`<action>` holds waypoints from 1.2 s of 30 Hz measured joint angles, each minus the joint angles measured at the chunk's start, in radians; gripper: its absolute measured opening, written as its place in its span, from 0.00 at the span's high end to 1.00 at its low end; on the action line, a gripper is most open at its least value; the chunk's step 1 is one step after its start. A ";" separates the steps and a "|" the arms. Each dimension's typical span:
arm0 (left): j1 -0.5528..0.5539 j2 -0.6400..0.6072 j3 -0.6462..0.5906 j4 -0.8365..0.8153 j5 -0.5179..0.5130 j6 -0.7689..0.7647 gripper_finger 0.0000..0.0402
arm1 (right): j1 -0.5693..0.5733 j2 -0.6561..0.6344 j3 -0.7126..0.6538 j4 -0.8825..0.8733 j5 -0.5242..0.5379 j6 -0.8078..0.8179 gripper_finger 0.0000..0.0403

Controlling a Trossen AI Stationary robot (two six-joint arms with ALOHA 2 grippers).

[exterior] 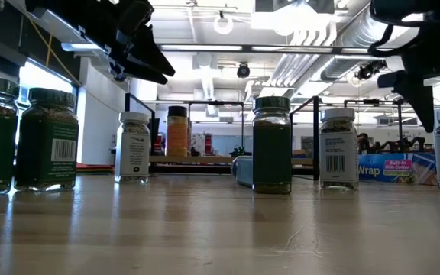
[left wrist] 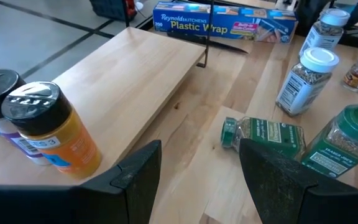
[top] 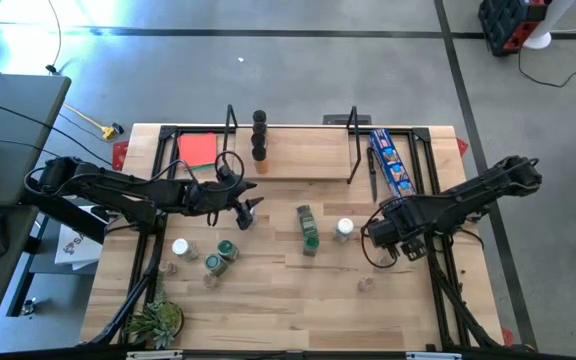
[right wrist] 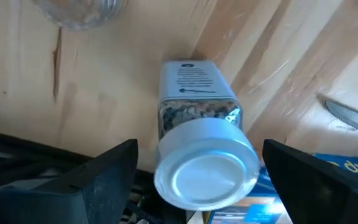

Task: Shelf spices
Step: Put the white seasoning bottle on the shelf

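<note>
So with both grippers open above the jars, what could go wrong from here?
1. The right gripper straddles the white-lidded glass spice jar close beside the blue plastic-wrap box; it may snag the box.
2. The left gripper hovers near the green-lidded jar lying on its side, which may roll.

Light-wood table [top: 298, 300] carrying the shelf [top: 298, 155], a low wooden board with black loop frames at both ends. On the shelf: a row of upright black-lidded jars, one of them orange [top: 259, 152], just beside each other. Directly on the table: a red square [top: 198, 150], a blue wrap box [top: 390, 162], a lying green-lidded jar [top: 306, 217], upright white-lidded jars [top: 344, 229], a cluster of green-lidded jars [top: 220, 256], and a small plant [top: 158, 322] at one corner.
</note>
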 joint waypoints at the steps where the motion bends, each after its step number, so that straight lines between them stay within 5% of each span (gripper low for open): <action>1: 0.000 0.000 0.000 0.000 0.001 0.000 0.48 | 0.000 0.000 -0.005 0.004 0.000 0.000 0.17; 7: 0.000 0.000 0.000 0.000 0.001 -0.002 0.48 | 0.000 0.000 -0.015 0.034 -0.002 0.070 0.27; 13: 0.000 0.000 0.000 0.016 0.001 -0.001 0.48 | -0.020 0.000 0.015 0.070 -0.027 0.193 0.52; 19: 0.000 0.000 0.000 0.029 0.001 -0.001 0.48 | -0.069 0.000 0.120 0.040 -0.023 0.269 0.54; 25: 0.000 0.000 0.000 0.030 0.002 -0.001 0.48 | -0.150 0.074 0.388 0.033 0.065 0.242 0.54; 36: -0.015 0.000 0.000 0.037 0.001 -0.001 0.48 | -0.433 0.549 1.046 -0.016 0.138 -0.163 0.54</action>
